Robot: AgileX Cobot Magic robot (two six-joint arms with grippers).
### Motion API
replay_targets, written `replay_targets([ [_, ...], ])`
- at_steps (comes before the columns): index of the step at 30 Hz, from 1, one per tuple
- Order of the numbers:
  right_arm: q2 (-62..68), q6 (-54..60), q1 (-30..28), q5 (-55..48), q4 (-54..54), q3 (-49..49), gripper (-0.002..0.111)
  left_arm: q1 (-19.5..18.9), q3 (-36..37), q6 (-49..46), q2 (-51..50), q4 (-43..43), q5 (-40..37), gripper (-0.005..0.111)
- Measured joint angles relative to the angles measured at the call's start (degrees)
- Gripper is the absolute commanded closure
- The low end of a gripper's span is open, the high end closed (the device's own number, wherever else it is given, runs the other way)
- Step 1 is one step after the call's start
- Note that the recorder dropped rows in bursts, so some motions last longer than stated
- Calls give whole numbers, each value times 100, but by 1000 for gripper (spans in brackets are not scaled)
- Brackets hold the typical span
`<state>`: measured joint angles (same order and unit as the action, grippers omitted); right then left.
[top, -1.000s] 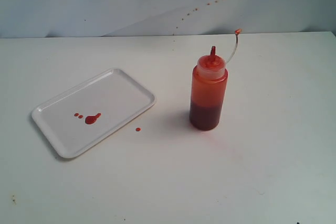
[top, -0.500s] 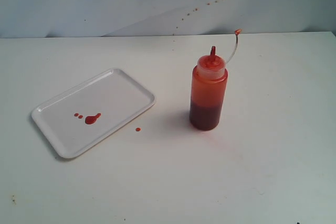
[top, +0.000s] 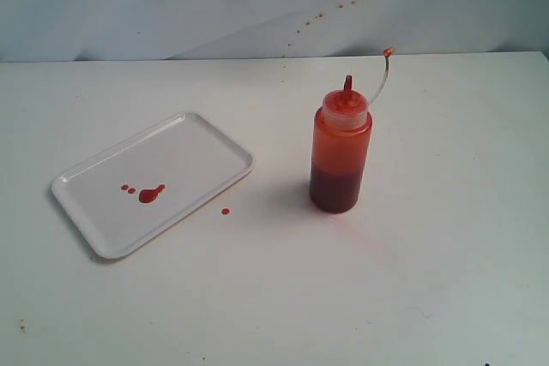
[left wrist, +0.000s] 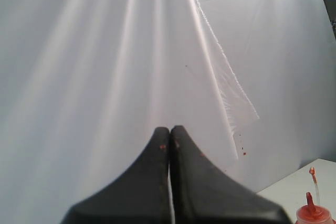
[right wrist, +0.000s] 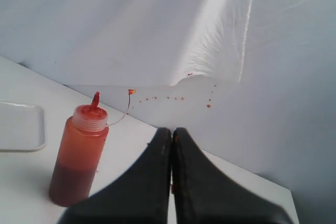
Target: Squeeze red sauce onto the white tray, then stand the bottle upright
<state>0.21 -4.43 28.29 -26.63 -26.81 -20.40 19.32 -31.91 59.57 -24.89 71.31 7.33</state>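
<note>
The bottle [top: 340, 150] stands upright on the table to the right of the white tray [top: 197, 147], its tethered tip arching up to the right. Red sauce [top: 151, 194] lies on the tray as a blob with two small drops beside it. One more drop [top: 226, 211] sits on the table just off the tray's rim. Neither gripper shows in the exterior view. My left gripper [left wrist: 169, 129] is shut and empty, facing the backdrop, with the bottle cap [left wrist: 313, 213] at the frame's corner. My right gripper [right wrist: 172, 130] is shut and empty, away from the bottle [right wrist: 77, 155].
A white cloth backdrop [top: 171, 6] hangs behind the table, speckled with small red splashes [top: 339, 6]. The white tabletop [top: 446, 255] stretches around the bottle and the tray. A tray corner [right wrist: 21, 127] shows in the right wrist view.
</note>
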Motion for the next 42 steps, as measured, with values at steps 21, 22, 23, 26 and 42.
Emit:
replay_targets([
  [21,0,-470,0,-192,0,0,108,0,0,-12,0,0,0,107],
  [22,0,-470,0,-192,0,0,108,0,0,-12,0,0,0,107],
  [23,0,-470,0,-192,0,0,108,0,0,-12,0,0,0,107],
  [26,0,-470,0,-192,0,0,108,0,0,-12,0,0,0,107],
  [42,0,-470,-19,-204,0,0,108,0,0,-12,0,0,0,107],
])
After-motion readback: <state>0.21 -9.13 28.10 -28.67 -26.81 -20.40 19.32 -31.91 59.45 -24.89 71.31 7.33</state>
